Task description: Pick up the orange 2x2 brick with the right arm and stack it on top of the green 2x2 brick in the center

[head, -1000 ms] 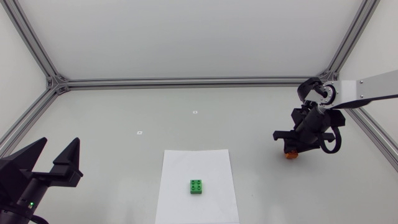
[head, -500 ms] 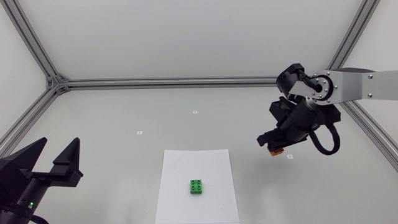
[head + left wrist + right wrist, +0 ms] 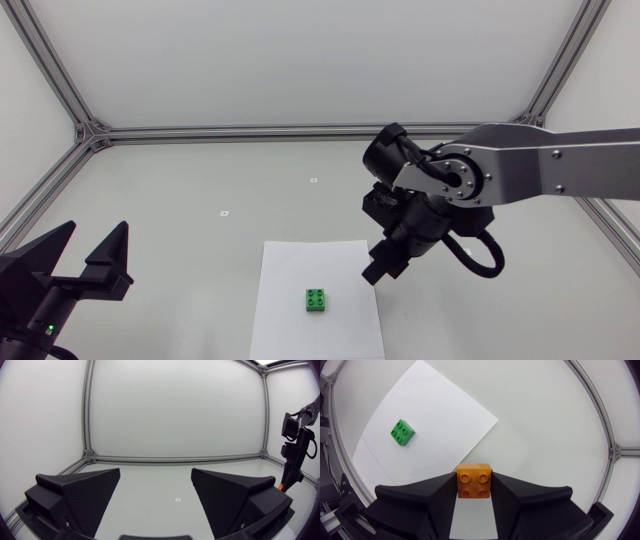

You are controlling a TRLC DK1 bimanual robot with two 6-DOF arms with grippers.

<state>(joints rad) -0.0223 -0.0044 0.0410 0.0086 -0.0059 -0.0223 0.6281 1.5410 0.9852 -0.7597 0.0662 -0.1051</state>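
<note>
Studs on the orange 2x2 brick face up toward the right wrist camera. The brick sits pinched between the two black fingers of the right gripper, one finger pressed against each opposite side. It is held up off the table. From overhead the brick itself is hidden under the right gripper, which hangs over the right edge of a white sheet of paper. In the left wrist view only a sliver of orange shows at the tip of the right arm.

The green 2x2 brick stands studs up on the paper, in its half nearer the table's front edge. It is well apart from the orange brick and touches nothing else. Seen from the right wrist, the green brick lies ahead of the gripper and off to one side, on the paper. The sheet lies flat at the middle of the table's front edge.

The right arm comes in from the table's right side and reaches toward the middle. Two small white markers lie on the bare table beyond the paper. At the front left corner the left gripper has its fingers spread wide with nothing between them.
</note>
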